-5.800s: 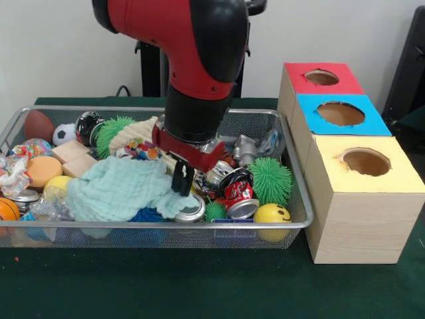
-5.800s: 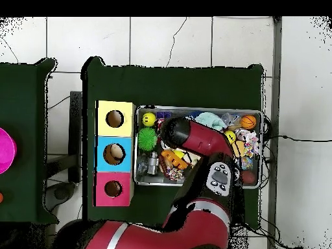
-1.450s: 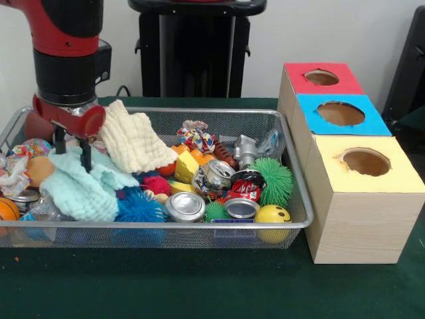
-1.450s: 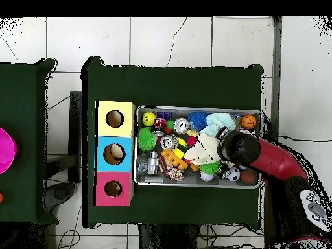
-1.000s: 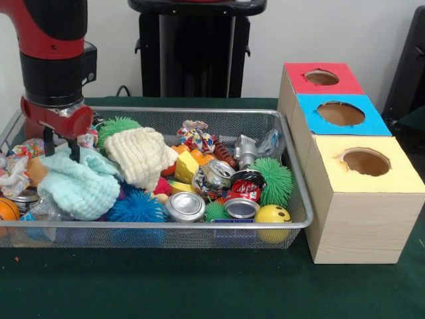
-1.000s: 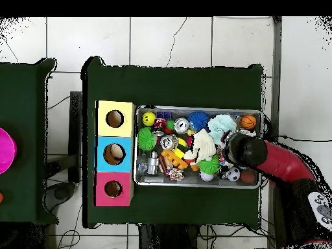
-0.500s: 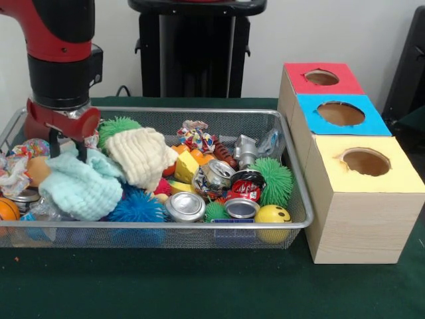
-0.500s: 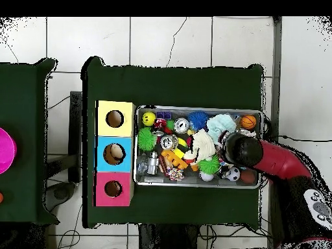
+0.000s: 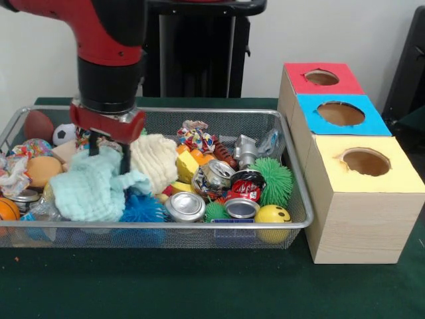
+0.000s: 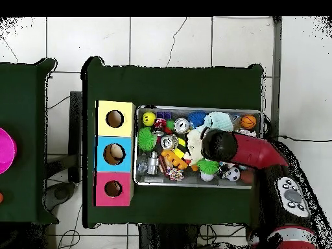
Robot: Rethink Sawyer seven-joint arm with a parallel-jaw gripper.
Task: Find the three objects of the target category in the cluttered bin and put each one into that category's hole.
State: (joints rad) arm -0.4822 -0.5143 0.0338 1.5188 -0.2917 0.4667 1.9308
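My gripper (image 9: 109, 151) hangs over the left half of the wire bin (image 9: 199, 226), open. Its black fingers (image 9: 125, 159) straddle the top of a mint-green cloth (image 9: 89, 193), which lies bunched against a cream cloth (image 9: 156, 159). Crushed cans (image 9: 184, 207) (image 9: 240, 199) (image 9: 216, 176) lie in the bin's middle beside a green spiky ball (image 9: 272, 179) and a yellow smiley ball (image 9: 272, 214). The three hole boxes stand to the right: red (image 9: 322, 80), blue (image 9: 340, 114), yellow (image 9: 365, 163). In the overhead view the arm's head (image 10: 217, 144) hides the gripper; the mint cloth (image 10: 219, 120) shows beside it.
A blue spiky ball (image 9: 141, 209), wooden blocks (image 9: 70, 151), a brown ball (image 9: 38, 124), a small football (image 9: 64, 133), an orange ball (image 9: 8, 209) and crumpled wrappers (image 9: 196, 136) fill the bin. Green cloth covers the table (image 9: 199, 286). A black stand (image 9: 196, 53) rises behind the bin.
The arm has swung from the bin's left end toward its middle in the front view. The mint cloth has shifted the same way and now presses against the cream cloth.
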